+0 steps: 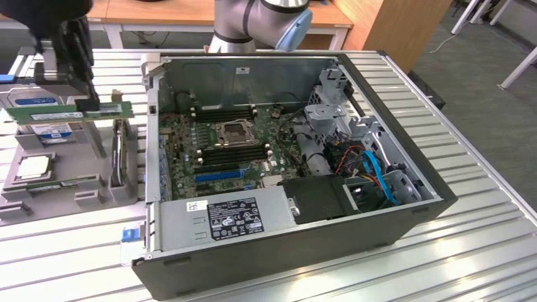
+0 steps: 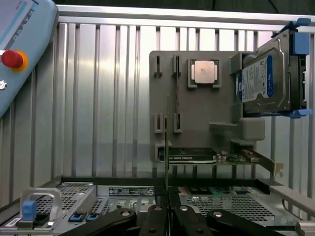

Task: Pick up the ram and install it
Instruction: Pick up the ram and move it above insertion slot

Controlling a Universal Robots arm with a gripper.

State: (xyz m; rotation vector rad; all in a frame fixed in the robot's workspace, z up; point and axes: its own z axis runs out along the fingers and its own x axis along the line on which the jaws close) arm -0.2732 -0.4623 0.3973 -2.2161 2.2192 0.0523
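Note:
The ram [image 1: 50, 116], a long green stick, hangs level in the air at the exterior view's left, above the grey parts holder [image 1: 50, 189]. My gripper [image 1: 89, 107] is shut on it near its middle. The wrist view shows the ram [image 2: 167, 147] edge-on as a thin line rising from between my fingertips [image 2: 167, 216]. The open computer case [image 1: 285, 170] lies to the exterior view's right of the gripper. Its motherboard [image 1: 226, 141] shows dark memory slots [image 1: 235, 154] beside the processor socket.
On the holder [image 2: 197, 108] sit a square silver processor [image 2: 203, 72], a hard drive [image 2: 263, 81] in a blue bracket and another green board [image 2: 241, 158]. A teach pendant [image 2: 19, 49] lies on the ribbed metal table [image 1: 470, 251]. The case's power supply [image 1: 226, 217] sits at its near edge.

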